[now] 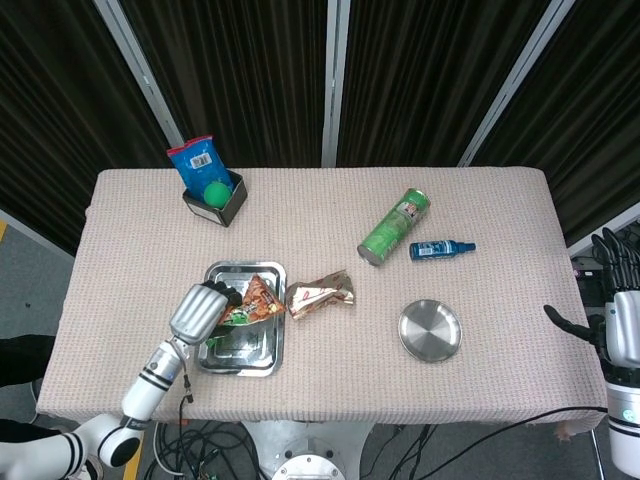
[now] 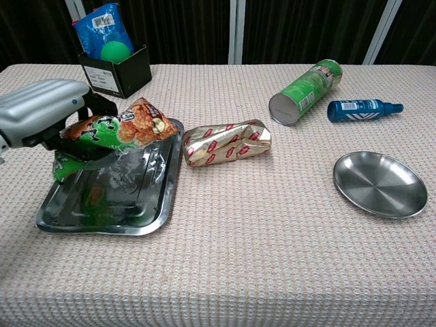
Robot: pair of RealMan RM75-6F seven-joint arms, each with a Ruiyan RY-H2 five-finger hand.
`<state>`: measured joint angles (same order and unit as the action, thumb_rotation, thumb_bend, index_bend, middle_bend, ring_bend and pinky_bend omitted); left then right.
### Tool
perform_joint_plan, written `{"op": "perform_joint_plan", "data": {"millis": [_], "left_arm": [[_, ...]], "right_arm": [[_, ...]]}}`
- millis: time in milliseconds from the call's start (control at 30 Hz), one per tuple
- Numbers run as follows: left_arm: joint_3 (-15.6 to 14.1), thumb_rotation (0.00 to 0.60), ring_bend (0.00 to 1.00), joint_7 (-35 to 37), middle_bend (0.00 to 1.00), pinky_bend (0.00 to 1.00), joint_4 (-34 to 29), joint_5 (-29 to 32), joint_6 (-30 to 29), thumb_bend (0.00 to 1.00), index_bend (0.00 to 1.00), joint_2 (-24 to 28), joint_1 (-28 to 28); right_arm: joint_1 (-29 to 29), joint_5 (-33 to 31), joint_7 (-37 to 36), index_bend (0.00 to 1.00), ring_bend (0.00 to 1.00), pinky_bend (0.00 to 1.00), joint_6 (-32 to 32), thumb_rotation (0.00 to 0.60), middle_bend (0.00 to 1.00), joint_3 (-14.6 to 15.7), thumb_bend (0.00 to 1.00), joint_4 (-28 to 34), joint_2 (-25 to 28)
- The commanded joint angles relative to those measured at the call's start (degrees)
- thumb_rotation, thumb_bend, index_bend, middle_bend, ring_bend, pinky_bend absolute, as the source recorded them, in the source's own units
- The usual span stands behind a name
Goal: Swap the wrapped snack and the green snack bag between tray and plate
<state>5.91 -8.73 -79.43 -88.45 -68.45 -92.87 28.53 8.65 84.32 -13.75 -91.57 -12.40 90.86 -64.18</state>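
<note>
My left hand (image 1: 197,311) (image 2: 42,117) grips the green snack bag (image 1: 253,303) (image 2: 117,127) and holds it a little above the steel tray (image 1: 265,352) (image 2: 146,212). The wrapped snack (image 1: 320,294) (image 2: 227,142), in gold and red foil, lies on the cloth just right of the tray. Further right stands the round steel plate (image 1: 430,331) (image 2: 379,183), with nothing on it. Only the head view shows my right hand (image 1: 612,322), off the table's right edge with its fingers spread and nothing in it.
A green chip can (image 1: 394,227) (image 2: 304,92) lies on its side beside a blue bottle (image 1: 441,248) (image 2: 363,109) behind the plate. At the back left, a black box (image 1: 215,201) (image 2: 114,70) holds a green ball and a blue packet.
</note>
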Motion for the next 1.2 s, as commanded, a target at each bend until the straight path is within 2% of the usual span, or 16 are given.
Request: {"op": "perform_joint_plan", "data": {"millis": [33,167,300,500,767,833,1000,1067,1200], "left_arm": [[-0.73,0.6,0.47,-1.13,0.56,0.51,-6.66,-1.0,-1.9,0.38,0.64,2.15,-0.64],[-0.2,0.6,0.47,-3.83,0.56,0.51,-9.58,-0.92,-0.44,0.38,0.64,-0.22,1.03],[1.57,0.6,0.47,-6.82,0.56,0.51,-9.99,1.2,2.99,0.38,0.64,-5.39,4.05],[3.58,0.6,0.47,-8.89,0.56,0.51,-5.7,4.17,6.24,0.38,0.64,-13.76,7.78],[3.29,0.6,0.46,-9.89,0.56,0.5,-1.95,5.71,7.51,0.38,0.63,-19.7,9.78],[2.69,0.6,0.42,-10.69,0.52,0.47,-1.24,5.92,8.31,0.36,0.58,-20.16,10.22],[1.35,0.6,0.15,-10.08,0.23,0.25,-4.45,7.28,11.32,0.21,0.2,-17.12,10.66],[1.0,0.6,0.1,-9.71,0.17,0.21,-6.35,7.27,10.81,0.19,0.14,-16.1,10.24],[0.33,0.6,0.08,-11.01,0.15,0.19,-10.06,7.14,9.23,0.16,0.12,-13.6,9.32]], "right_arm": [[0.13,-0.38,-0.53,0.0,0.0,0.0,0.41,0.6,0.0,-0.16,0.0,-0.71,-0.2],[0.48,-1.34,-1.49,0.0,0.0,0.0,1.29,0.6,0.0,-0.59,0.0,-1.47,-0.54],[0.37,-2.22,-2.18,0.0,0.0,0.0,1.13,0.6,0.0,-1.24,0.0,-2.21,-0.6],[-0.39,-4.11,-4.27,0.0,0.0,0.0,1.39,0.6,0.0,-1.84,0.0,-3.52,-0.17],[-0.82,-4.83,-6.41,0.0,0.0,0.0,1.9,0.6,0.0,-1.99,0.0,-5.51,-0.32],[-0.84,-4.65,-6.8,0.0,0.0,0.0,1.94,0.6,0.0,-1.92,0.0,-5.73,-0.46],[-0.98,-4.68,-7.34,0.0,0.0,0.0,1.72,0.6,0.0,-2.15,0.0,-6.26,-0.57],[-0.99,-4.92,-7.45,0.0,0.0,0.0,1.76,0.6,0.0,-2.34,0.0,-6.38,-0.57],[-0.83,-5.06,-7.29,0.0,0.0,0.0,2.1,0.6,0.0,-2.48,0.0,-6.13,-0.63]]}}
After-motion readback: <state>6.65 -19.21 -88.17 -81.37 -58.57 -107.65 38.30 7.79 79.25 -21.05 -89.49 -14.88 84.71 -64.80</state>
